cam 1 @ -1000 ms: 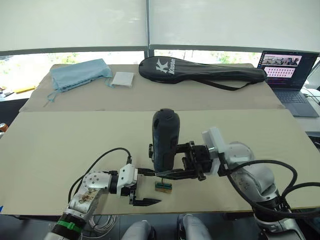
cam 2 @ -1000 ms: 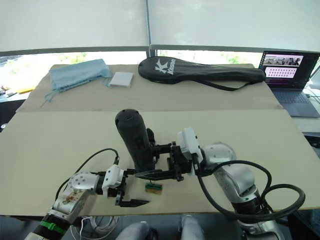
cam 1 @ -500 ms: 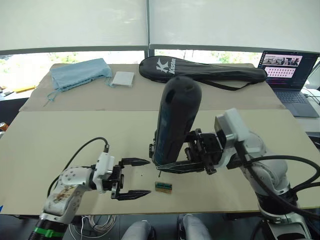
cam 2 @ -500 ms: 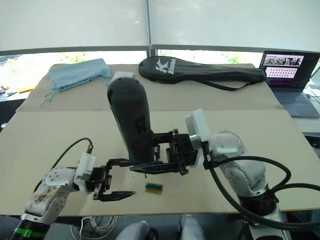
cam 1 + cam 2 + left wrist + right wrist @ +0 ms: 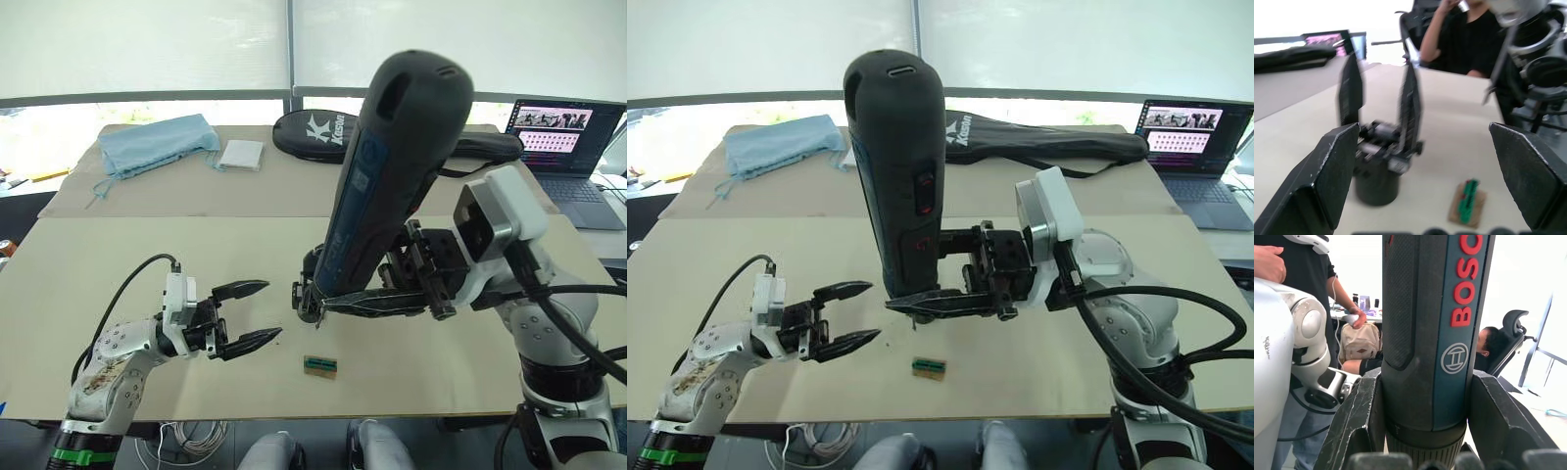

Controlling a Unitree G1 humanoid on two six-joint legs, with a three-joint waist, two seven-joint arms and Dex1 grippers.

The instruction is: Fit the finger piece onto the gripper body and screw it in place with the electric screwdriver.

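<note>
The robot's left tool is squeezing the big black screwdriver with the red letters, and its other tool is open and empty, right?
Not quite: the right tool is the one clamped on the big black cylindrical electric screwdriver, as the right eye view shows. The left tool is the open, empty one.

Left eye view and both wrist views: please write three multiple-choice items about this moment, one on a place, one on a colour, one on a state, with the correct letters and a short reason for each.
1. Where does the small green-and-tan box lie?
A. on the near table, below the screwdriver tip
B. on the blue cloth
C. on the laptop

2. What colour is the lettering on the electric screwdriver?
A. yellow
B. red
C. green

3. What is the state of the left gripper?
A. shut on the screwdriver
B. shut on the box
C. open and holding nothing

Answers:
1 A: it rests on the beige table, under the tool's lower end.
2 B: the right wrist view shows red letters on the dark tool.
3 C: its fingers stand apart with only air between, while the right gripper clamps the screwdriver.
</note>
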